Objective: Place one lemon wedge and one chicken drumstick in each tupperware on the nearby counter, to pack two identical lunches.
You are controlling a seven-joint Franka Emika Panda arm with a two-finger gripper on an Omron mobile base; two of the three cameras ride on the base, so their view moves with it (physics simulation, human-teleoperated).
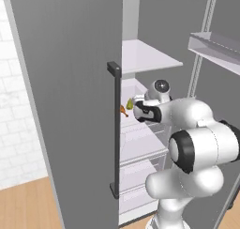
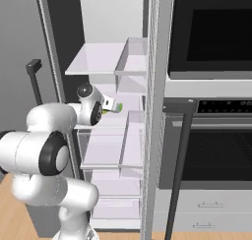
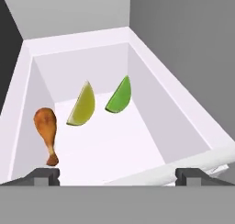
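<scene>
Inside the open fridge, a white bin [image 3: 176, 117] holds a brown chicken drumstick [image 3: 46, 129], a yellow lemon wedge [image 3: 83, 106] and a green wedge [image 3: 119, 96]. The drumstick lies along the bin's left wall, and the two wedges sit side by side further in. My gripper [image 3: 117, 175] hovers open over the bin's near rim, touching nothing. From the left base camera, the drumstick [image 1: 123, 110] and a wedge [image 1: 129, 103] show just left of my hand. The green wedge [image 2: 117, 106] peeks out past the hand on the other side. The tupperware and the counter are out of view.
The grey fridge door [image 1: 65, 106] with its dark bar handle [image 1: 114, 129] stands open on the left. White shelves [image 1: 147, 54] lie above and below the bin. Door racks [image 1: 215, 45] hang on the right. A black wall oven [image 2: 211, 150] stands right of the fridge.
</scene>
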